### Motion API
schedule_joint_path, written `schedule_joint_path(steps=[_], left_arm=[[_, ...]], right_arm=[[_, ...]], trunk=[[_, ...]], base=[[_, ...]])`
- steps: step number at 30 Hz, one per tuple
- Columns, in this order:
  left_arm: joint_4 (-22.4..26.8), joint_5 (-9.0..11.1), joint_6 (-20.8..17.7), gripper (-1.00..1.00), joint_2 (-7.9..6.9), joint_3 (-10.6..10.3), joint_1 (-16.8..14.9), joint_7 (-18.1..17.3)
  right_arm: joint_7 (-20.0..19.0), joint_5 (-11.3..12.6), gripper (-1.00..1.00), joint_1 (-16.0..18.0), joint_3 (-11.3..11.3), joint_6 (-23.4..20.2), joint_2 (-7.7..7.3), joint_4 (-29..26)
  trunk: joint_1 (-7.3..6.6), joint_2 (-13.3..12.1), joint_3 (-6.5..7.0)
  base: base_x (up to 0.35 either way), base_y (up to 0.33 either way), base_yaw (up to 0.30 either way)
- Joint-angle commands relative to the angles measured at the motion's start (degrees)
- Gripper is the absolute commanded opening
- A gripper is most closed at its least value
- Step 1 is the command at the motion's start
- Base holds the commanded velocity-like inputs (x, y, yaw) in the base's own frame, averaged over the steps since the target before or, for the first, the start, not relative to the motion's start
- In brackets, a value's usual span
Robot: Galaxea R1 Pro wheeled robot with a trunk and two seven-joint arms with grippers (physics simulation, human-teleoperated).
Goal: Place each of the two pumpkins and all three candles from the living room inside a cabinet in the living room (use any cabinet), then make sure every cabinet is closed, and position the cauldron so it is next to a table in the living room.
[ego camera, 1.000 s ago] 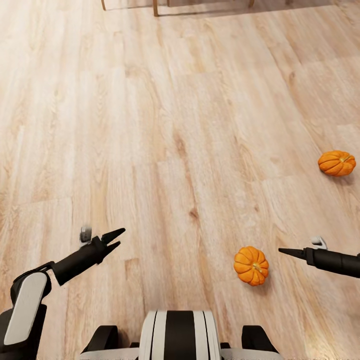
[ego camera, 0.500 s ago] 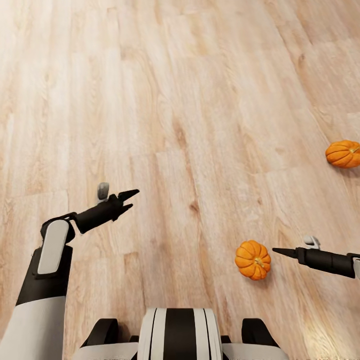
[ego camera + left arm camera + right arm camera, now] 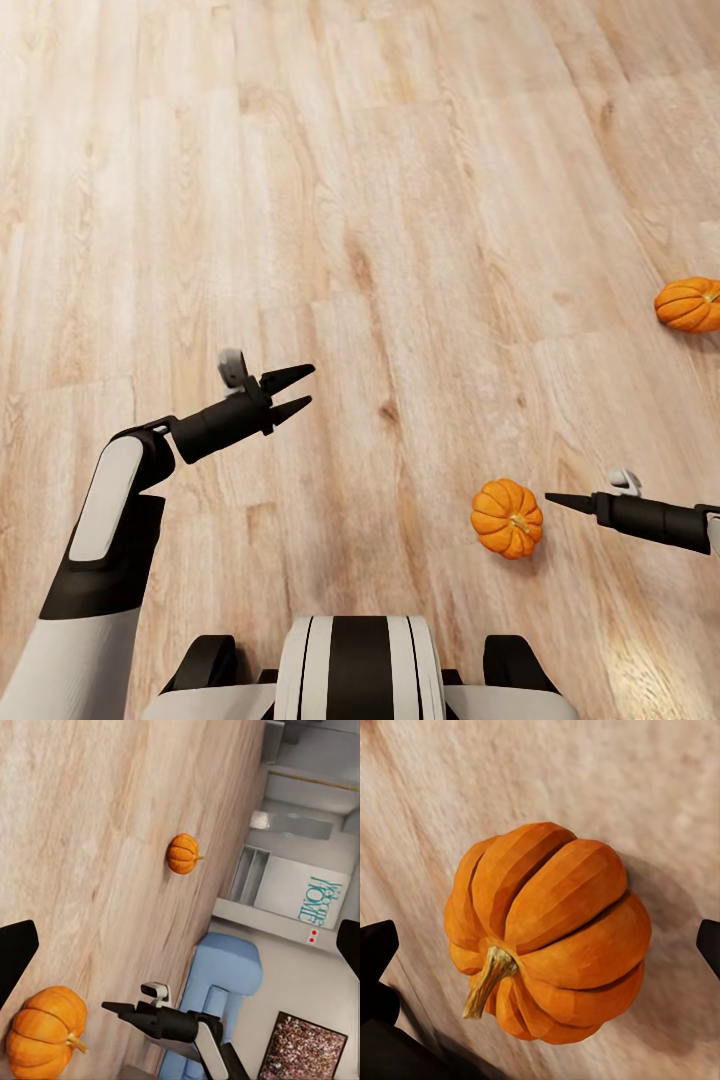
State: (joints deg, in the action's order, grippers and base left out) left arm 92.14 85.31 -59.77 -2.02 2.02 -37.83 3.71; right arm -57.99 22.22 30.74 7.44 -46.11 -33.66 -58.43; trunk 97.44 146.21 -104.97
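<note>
- Far pumpkin (image 3: pixel 690 304) at three o'clock on the floor, its right side cut off by the head view's edge.
- Right gripper (image 3: pixel 549 497) shows as a single dark point in side profile; the spread of its jaws cannot be read there.
- Right arm runs off the frame past the wrist.
- Blue armchair (image 3: pixel 217 984) partly hidden behind that arm.

Light wood plank floor (image 3: pixel 400 200) below me, near pumpkin (image 3: pixel 507 517) resting on it just ahead, far pumpkin (image 3: pixel 689 304) on it well apart, off right
</note>
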Motion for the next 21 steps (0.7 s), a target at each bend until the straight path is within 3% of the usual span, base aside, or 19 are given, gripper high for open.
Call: schedule_joint_path(steps=[1,21], left_arm=[[0.03,0.47,-0.23,1.0,-0.01,0.04,-0.01,0.4],[0.06,2.08,-0.23,1.0,-0.6,0.0,0.03,0.42]], right_arm=[[-0.08,0.14,1.0,0.02,0.03,-0.28,-0.01,0.0],[-0.41,0.11,1.0,0.02,0.03,-0.12,-0.01,-0.58]], trunk=[[0.02,0.02,-0.03],[0.53,0.29,-0.03]], base=[[0.0,0.0,0.0],[0.0,0.0,0.0]])
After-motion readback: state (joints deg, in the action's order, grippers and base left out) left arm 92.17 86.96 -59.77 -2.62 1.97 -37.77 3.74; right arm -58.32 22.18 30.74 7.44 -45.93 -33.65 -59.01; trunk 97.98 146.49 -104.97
